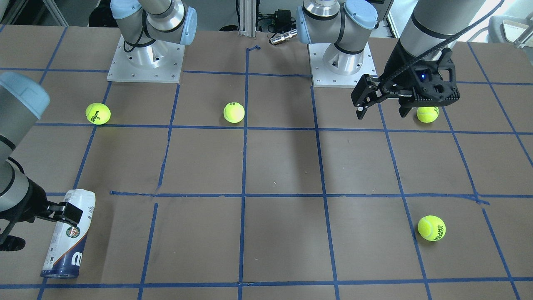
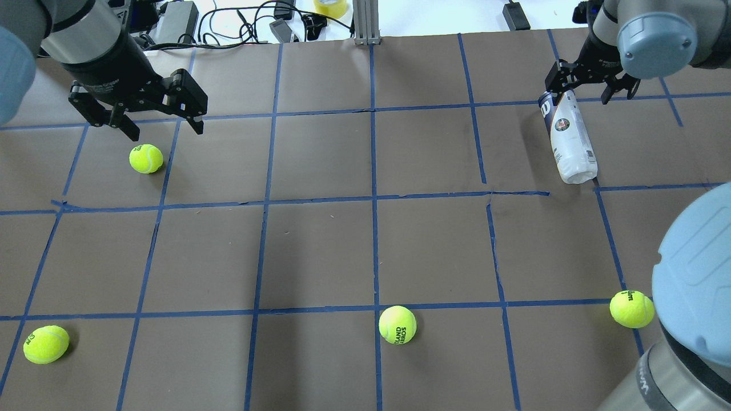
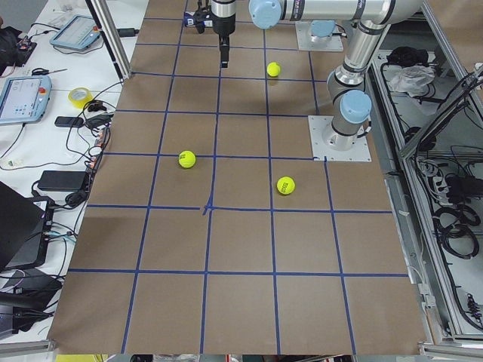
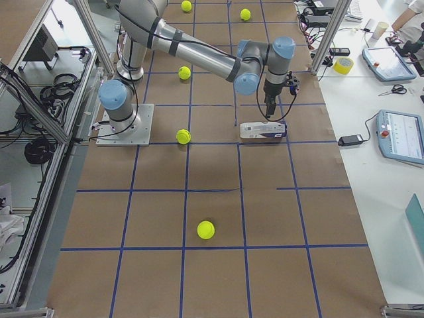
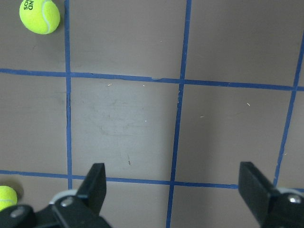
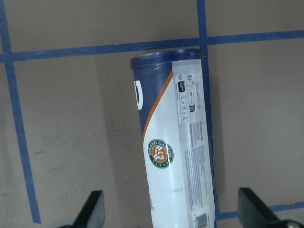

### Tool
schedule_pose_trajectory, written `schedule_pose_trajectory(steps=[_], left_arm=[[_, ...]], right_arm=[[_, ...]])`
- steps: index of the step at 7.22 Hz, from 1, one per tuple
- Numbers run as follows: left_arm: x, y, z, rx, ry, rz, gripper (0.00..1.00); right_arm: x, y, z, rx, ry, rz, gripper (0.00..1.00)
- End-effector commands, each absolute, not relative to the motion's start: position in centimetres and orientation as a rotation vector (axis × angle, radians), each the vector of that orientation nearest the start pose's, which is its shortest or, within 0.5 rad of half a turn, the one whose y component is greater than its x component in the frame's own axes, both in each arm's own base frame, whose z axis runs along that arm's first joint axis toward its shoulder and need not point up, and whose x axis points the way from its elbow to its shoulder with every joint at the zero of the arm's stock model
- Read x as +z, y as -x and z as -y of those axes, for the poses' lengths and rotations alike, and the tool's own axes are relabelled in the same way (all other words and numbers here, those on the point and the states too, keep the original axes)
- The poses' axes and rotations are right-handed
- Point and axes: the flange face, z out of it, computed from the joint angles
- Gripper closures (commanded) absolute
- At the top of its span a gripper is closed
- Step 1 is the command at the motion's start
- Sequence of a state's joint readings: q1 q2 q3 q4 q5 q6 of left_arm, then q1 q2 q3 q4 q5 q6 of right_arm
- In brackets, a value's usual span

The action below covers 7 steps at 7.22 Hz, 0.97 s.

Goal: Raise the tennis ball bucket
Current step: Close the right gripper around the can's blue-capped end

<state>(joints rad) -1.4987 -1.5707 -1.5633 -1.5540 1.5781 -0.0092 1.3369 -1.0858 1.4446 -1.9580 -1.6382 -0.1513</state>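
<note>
Black fingers (image 6: 93, 211) of the right gripper (image 6: 172, 194) sit in the bottom corners of its wrist view, spread wide apart. The tennis ball can (image 6: 173, 142) lies between them with a gap on either side. From the fixed views I can tell that the fingertips are above the can, not down beside it.

The can rests on its side on the brown table (image 2: 320, 257), on the robot's right and toward the side away from the robot. Its navy rim points away from the robot, its white end toward it, and the round crest logo faces up. One long side runs close along a blue tape line (image 6: 207, 156).

The left gripper (image 2: 165, 131) hangs above the table on the opposite side, jaws likewise wide apart and holding nothing. Five tennis balls (image 2: 397, 324) lie well apart on the table, and two of them show at the left edge of the left wrist view.
</note>
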Motion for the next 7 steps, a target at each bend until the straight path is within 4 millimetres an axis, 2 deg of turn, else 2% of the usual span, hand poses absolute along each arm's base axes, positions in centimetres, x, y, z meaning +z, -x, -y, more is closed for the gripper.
schedule_pose_trajectory(steps=[1, 2, 4, 5, 6, 7], left_arm=[[49.1, 9.7, 50.2, -0.038, 0.128, -3.132, 0.00], [49.1, 9.7, 50.2, -0.038, 0.128, -3.132, 0.00], [49.0, 9.8, 50.2, -0.036, 0.142, -3.133, 0.00], [49.0, 9.7, 50.1, -0.031, 0.140, -3.132, 0.00], [49.0, 9.7, 50.1, -0.033, 0.135, -3.130, 0.00], [49.0, 9.7, 50.2, -0.036, 0.137, -3.130, 0.00]], right_arm=[[27.2, 4.7, 69.1, 0.012, -0.143, -3.206, 0.00], [24.7, 5.3, 69.9, 0.014, -0.145, -3.201, 0.00], [22.5, 5.2, 69.8, 0.051, -0.144, -3.191, 0.00], [20.6, 5.2, 69.8, 0.091, -0.127, -3.179, 0.00], [19.7, 5.1, 69.7, 0.115, -0.112, -3.173, 0.00], [19.6, 5.1, 69.7, 0.119, -0.044, -3.174, 0.00]])
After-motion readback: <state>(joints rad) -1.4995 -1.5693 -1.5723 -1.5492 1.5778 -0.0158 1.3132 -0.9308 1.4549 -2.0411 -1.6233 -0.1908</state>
